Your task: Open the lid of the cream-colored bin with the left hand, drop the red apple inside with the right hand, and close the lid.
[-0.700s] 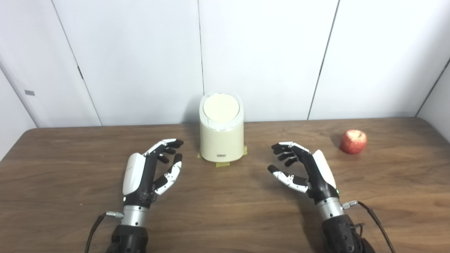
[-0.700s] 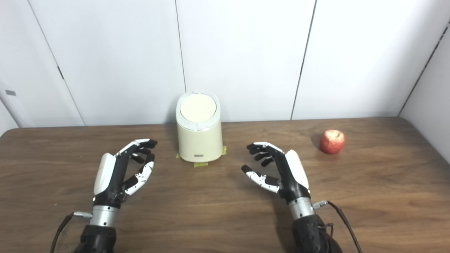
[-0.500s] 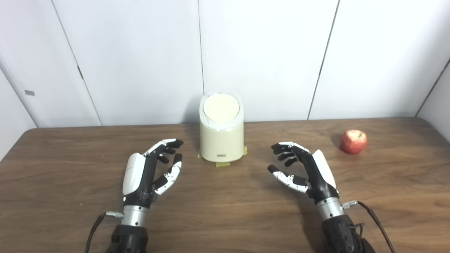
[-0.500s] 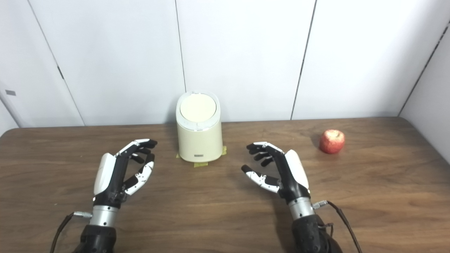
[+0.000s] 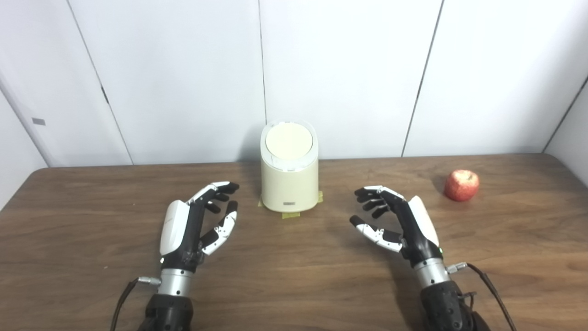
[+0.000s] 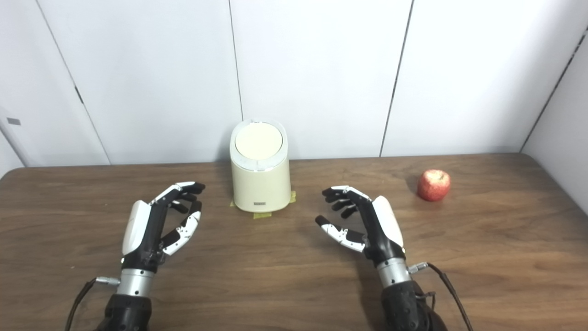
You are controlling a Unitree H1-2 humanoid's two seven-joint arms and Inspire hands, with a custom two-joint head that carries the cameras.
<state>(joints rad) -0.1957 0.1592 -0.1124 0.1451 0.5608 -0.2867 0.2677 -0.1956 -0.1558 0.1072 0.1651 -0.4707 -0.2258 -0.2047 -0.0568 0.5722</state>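
While both hands flank the bin (image 5: pixel 289 184):
Left hand (image 5: pixel 195 223): fingers spread, empty.
Right hand (image 5: pixel 397 223): fingers spread, empty.
Lid (image 5: pixel 289 141): closed.
Apple (image 5: pixel 461 185): untouched, well right.

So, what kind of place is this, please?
Probably a robot test bench, not a home: a bare wooden table closed in by plain white panels, and the cream bin fixed down with tape.

Both forearms cut off at the bottom edge, tabletop (image 5: pixel 294 285) cropped at lower corners, small label (image 5: pixel 290 202) on the bin (image 5: pixel 289 184) unreadable
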